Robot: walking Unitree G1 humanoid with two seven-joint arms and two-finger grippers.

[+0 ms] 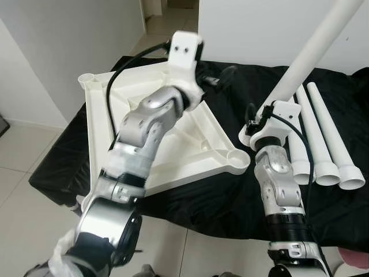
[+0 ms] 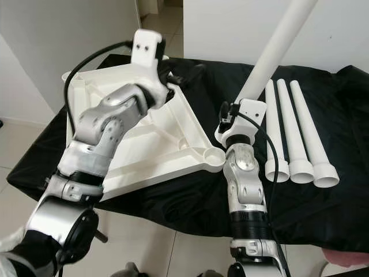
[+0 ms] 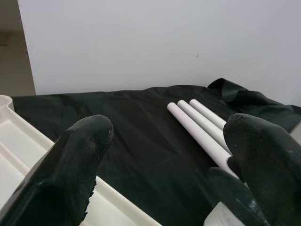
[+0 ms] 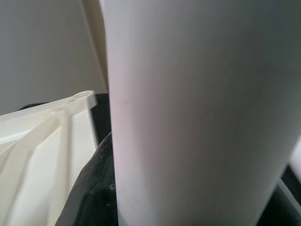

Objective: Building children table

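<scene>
Cloth point(image 1: 219, 196), black, covers the bench, and on it lies the white tabletop point(image 1: 190, 144), upside down with its ribs and corner sockets showing. The right claw point(image 2: 233, 124) is clenched on a white leg point(image 1: 314, 55), holding it tilted so that it rises up and away from the claw toward the wall point(image 1: 259, 29); the leg's lower end sits at the claw, just beside the tabletop's nearest corner socket point(image 1: 237, 157), though whether leg and socket touch cannot be told. In the right wrist view the leg point(image 4: 197, 113) stands right against the camera, with the tabletop's edge point(image 4: 42, 141) off to one side of it. The left claw point(image 3: 164, 179) is released, its two black fingers point(image 3: 70, 169) spread wide apart and gripping nothing; it hovers over the far edge of the tabletop, with the left arm point(image 1: 144, 127) stretched across the tabletop beneath it. Beyond the left claw's fingertips, in the left wrist view, the cloth runs on to three spare legs point(image 3: 197, 122) lying side by side. From the head views these three legs point(image 1: 323, 138) lie on the cloth to the outer side of the right claw, parallel and touching or nearly so, their flared ends pointing toward the robot. Pale tiled floor point(image 1: 29, 219) shows beside the bench.
</scene>
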